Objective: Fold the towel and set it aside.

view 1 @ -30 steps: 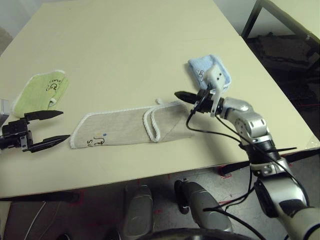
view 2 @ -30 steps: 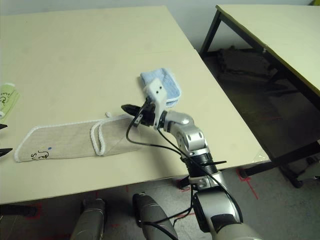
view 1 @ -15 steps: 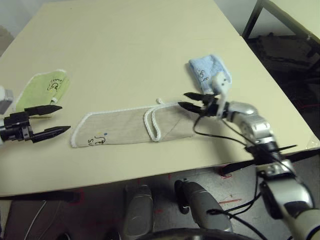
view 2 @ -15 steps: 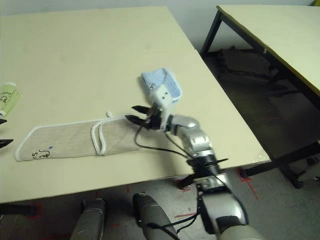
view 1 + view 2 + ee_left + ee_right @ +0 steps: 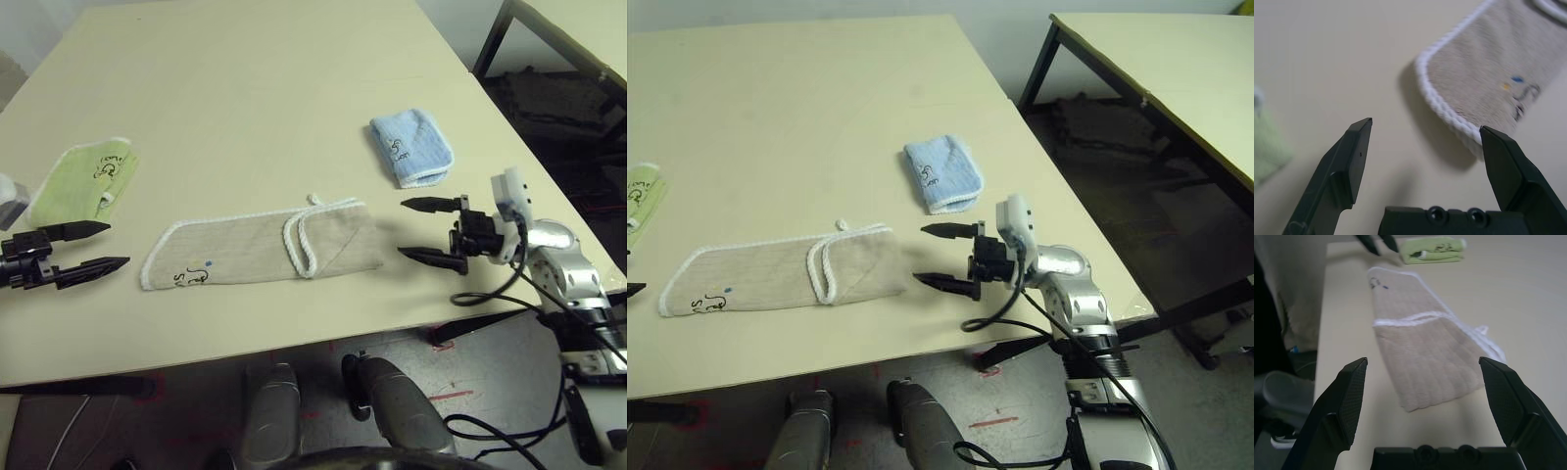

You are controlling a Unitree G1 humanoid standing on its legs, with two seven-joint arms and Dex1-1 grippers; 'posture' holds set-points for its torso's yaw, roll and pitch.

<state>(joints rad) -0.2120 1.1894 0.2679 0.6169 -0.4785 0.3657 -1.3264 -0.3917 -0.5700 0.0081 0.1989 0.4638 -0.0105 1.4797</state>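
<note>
Beige towel (image 5: 255, 245), yellow dot visible.

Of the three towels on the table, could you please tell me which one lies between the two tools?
The beige towel, the largest, with its white looped edging; the green and blue ones lie farther from the robot.

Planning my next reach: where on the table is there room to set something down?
Roomiest: the table beyond the beige towel, between the green towel and blue towel. A narrower strip borders the near edge. Crowded: the beige towel's two ends, each facing open jaws.
</note>
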